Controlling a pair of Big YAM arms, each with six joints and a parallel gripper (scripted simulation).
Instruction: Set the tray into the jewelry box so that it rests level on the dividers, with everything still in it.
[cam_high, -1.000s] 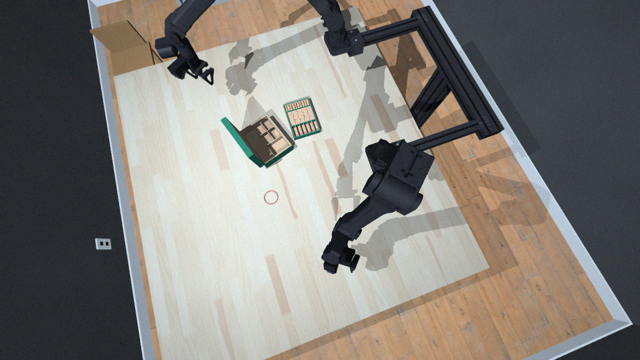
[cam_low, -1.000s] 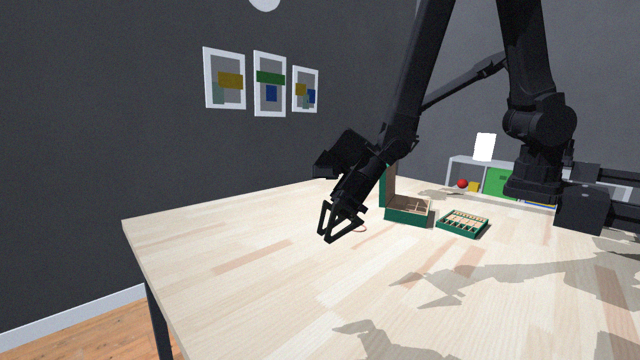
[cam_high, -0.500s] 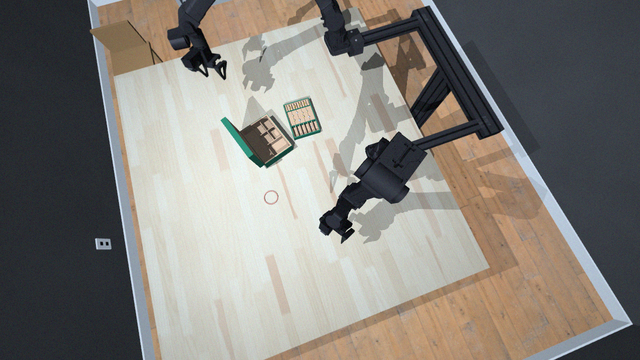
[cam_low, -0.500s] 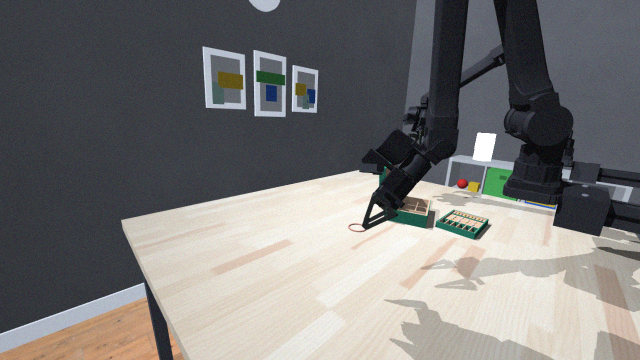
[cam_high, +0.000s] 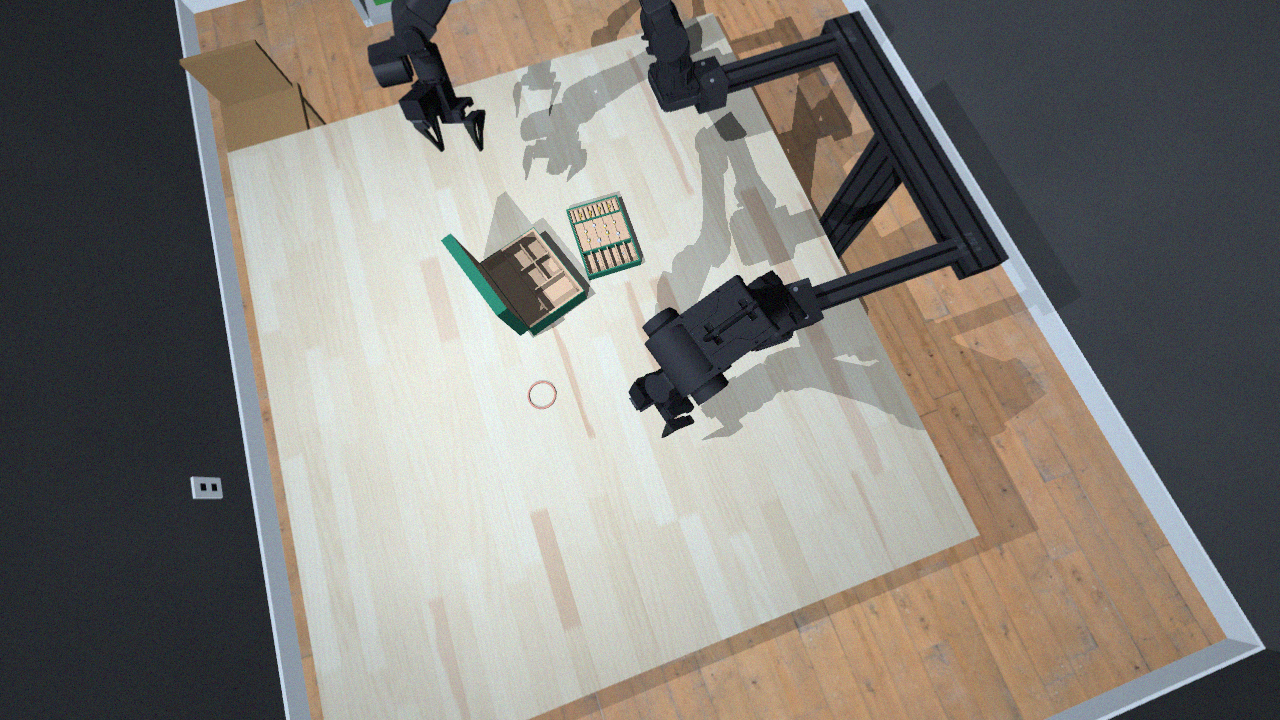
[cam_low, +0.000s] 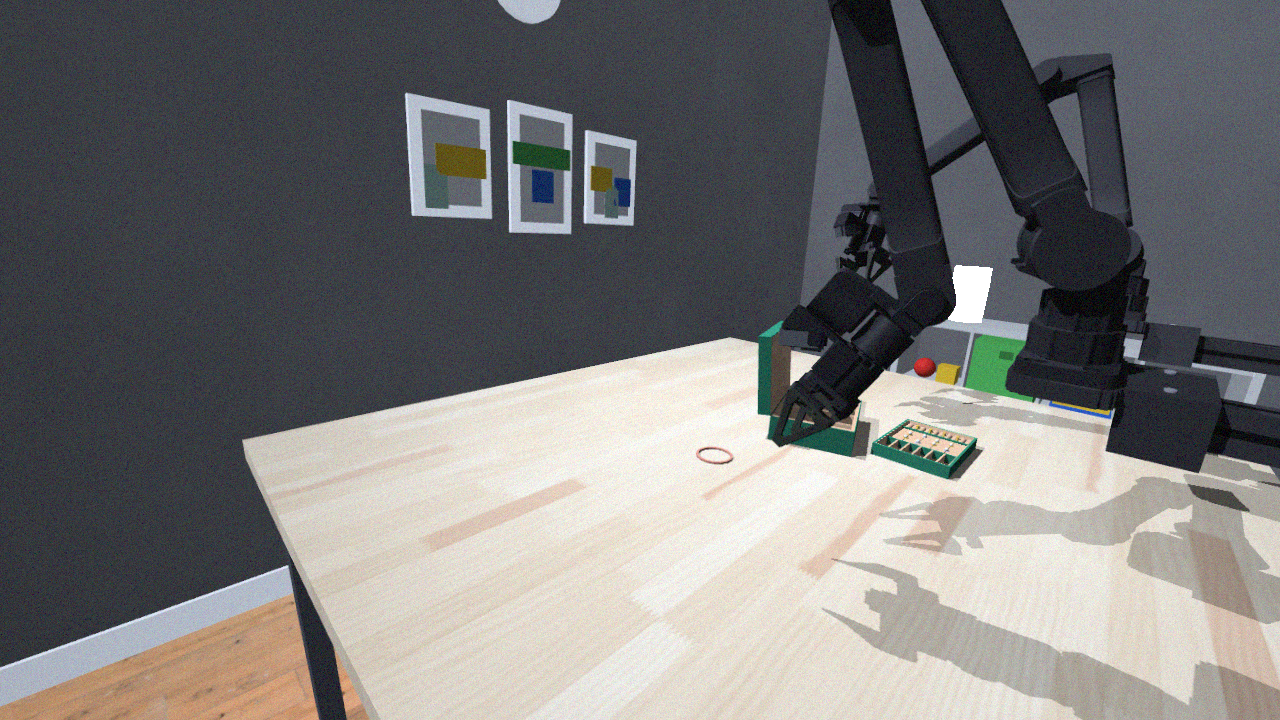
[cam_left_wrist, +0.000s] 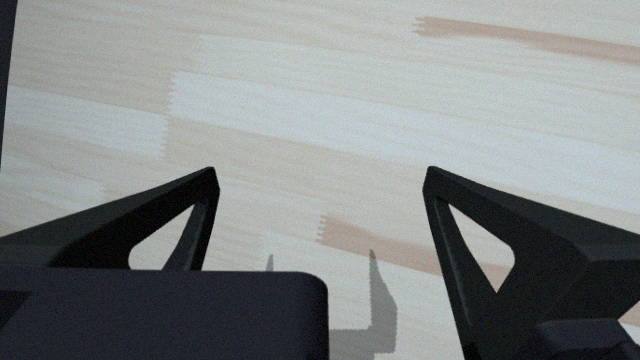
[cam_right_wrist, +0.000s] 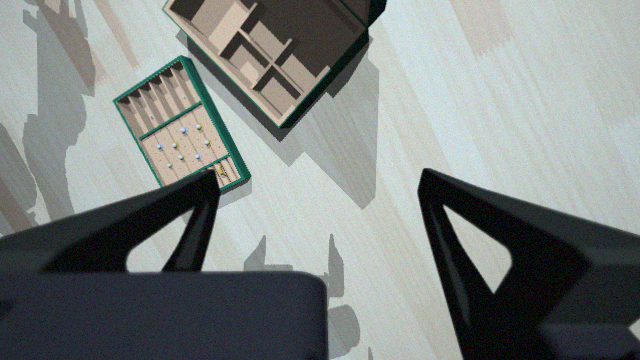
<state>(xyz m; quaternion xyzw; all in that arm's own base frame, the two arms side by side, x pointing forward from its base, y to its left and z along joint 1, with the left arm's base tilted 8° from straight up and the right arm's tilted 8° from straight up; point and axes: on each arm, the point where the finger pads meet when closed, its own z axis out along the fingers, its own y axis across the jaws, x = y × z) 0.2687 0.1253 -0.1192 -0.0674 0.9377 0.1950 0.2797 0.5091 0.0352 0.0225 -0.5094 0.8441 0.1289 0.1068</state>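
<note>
The green tray (cam_high: 617, 270) (cam_low: 921, 464) (cam_right_wrist: 215, 120) lies flat on the table beside the jewelry box (cam_high: 562, 311) (cam_low: 836, 441) (cam_right_wrist: 239, 77). Small studs and a yellow piece show in it. The box is open, its lid (cam_high: 487, 282) (cam_low: 767, 376) raised, bare dividers showing inside. My right gripper (cam_high: 460, 148) (cam_right_wrist: 318, 180) is open and empty above the table, on the tray's far side from my left arm. My left gripper (cam_high: 673, 429) (cam_low: 778, 439) (cam_left_wrist: 321, 178) is open and empty above the table, away from tray and box. It hides part of the box in the exterior view.
A thin pinkish ring (cam_high: 529, 394) (cam_low: 715, 462) lies on the table on the left arm's side of the jewelry box. An open cardboard box (cam_high: 259, 120) stands past the table's edge near the right arm. The raised lid is a tall obstacle.
</note>
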